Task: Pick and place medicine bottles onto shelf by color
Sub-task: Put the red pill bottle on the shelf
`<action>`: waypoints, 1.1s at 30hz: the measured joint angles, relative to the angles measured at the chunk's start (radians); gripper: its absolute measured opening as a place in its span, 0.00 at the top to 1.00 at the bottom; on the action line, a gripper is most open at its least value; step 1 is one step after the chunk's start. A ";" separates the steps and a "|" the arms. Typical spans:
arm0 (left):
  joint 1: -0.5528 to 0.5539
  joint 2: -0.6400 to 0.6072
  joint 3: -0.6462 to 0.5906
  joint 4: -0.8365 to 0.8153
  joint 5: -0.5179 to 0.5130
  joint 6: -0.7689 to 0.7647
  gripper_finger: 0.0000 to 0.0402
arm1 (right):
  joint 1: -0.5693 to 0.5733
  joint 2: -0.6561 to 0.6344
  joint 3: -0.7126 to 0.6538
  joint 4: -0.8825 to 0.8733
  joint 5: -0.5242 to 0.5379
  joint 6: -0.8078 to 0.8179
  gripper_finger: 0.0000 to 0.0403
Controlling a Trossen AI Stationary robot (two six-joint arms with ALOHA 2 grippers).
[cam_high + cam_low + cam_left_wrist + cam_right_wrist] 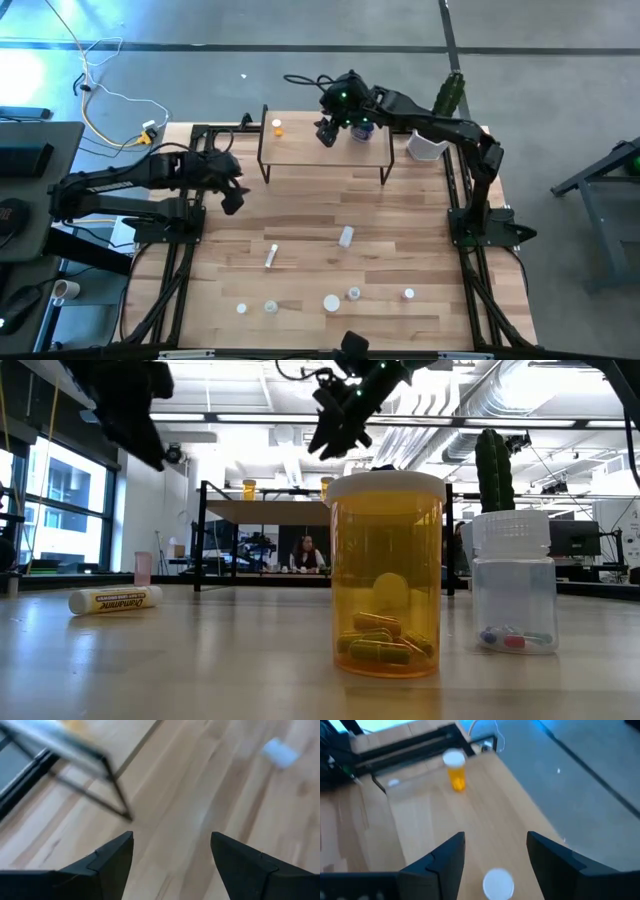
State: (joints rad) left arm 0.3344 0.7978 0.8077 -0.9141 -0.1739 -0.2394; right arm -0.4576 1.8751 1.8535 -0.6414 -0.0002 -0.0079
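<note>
Two orange bottles [454, 770] stand on the shelf [300, 152], the right claw [327, 133] hangs above it with fingers apart and empty, and many bottles [346, 236] wait on the surface [300, 210].

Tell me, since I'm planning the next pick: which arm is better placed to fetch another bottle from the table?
Left, probably. The left gripper hangs open and empty above the bare table, nearer the lying white bottle. The right gripper, also open, is over the shelf.
</note>
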 joint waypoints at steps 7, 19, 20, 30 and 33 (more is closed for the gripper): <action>0.000 -0.010 -0.020 -0.152 -0.094 -0.111 0.38 | -0.007 -0.001 0.091 -0.019 0.000 -0.047 0.49; 0.111 -0.058 -0.157 -0.022 -0.134 -0.224 0.38 | -0.014 -0.002 0.163 -0.082 0.000 -0.087 0.49; 0.131 -0.056 -0.159 -0.013 -0.134 -0.243 0.38 | -0.014 -0.002 0.163 -0.084 0.000 -0.088 0.49; 0.333 0.049 -0.160 -0.006 -0.092 -0.253 0.39 | -0.014 -0.002 0.163 -0.129 0.000 -0.106 0.49; 0.377 0.095 -0.160 -0.003 -0.056 -0.233 0.39 | -0.014 -0.002 0.163 -0.133 0.000 -0.105 0.49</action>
State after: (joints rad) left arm 0.7116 0.8926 0.6479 -0.9174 -0.2300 -0.4720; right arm -0.4717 1.8736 2.0167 -0.7743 0.0002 -0.1134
